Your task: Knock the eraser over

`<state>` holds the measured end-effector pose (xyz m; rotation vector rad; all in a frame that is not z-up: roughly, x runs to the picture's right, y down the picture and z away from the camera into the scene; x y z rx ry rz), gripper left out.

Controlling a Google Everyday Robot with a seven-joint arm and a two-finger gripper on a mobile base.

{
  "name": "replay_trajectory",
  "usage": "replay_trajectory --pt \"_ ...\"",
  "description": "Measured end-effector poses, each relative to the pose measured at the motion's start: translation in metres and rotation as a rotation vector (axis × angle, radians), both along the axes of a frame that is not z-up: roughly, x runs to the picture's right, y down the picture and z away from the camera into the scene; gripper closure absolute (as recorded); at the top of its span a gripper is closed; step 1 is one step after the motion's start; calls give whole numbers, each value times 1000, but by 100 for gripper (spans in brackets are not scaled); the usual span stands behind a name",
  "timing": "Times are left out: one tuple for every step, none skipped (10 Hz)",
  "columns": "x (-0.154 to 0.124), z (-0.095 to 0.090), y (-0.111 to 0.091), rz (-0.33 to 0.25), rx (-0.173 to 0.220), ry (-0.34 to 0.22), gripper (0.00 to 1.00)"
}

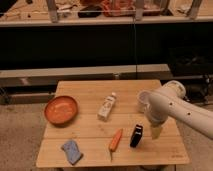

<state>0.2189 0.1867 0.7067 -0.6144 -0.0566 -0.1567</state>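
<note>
The eraser point(136, 136), a small black block, stands upright on the wooden table point(90, 132) right of centre near the front. My gripper point(156, 131) hangs from the white arm point(167, 102) just to the right of the eraser, well above the table. It is open and holds nothing. It does not touch the eraser.
An orange carrot point(115, 140) lies just left of the eraser. A blue sponge point(72, 151) sits at the front left, an orange bowl point(61, 110) at the left, a white bottle point(107, 106) lies mid-table, and a white cup point(144, 100) stands behind the arm.
</note>
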Motion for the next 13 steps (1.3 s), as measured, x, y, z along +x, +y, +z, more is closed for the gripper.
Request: replay_trajectory --pt "-2 0 2 -2 -4 -5 20" --pt "-4 0 4 -8 -5 -12 20" --pt "-6 -1 6 -13 -8 -19 20" --pt "-7 -1 9 -17 -11 -24 20" --pt "-8 -2 10 -20 -11 -27 20" --pt "-9 -3 13 -25 -13 -33 20" --pt "-11 -4 16 -29 -15 -38 20" --pt "-12 -5 19 -32 -17 -44 20" --pt "-15 -6 21 -35 -18 -49 20" --pt "-16 -7 23 -39 -20 -54 20" --pt "-17 -6 25 -44 -21 -58 20" --pt "-18 -6 26 -50 -21 -62 23" --pt "-19 -6 29 -56 -22 -68 27"
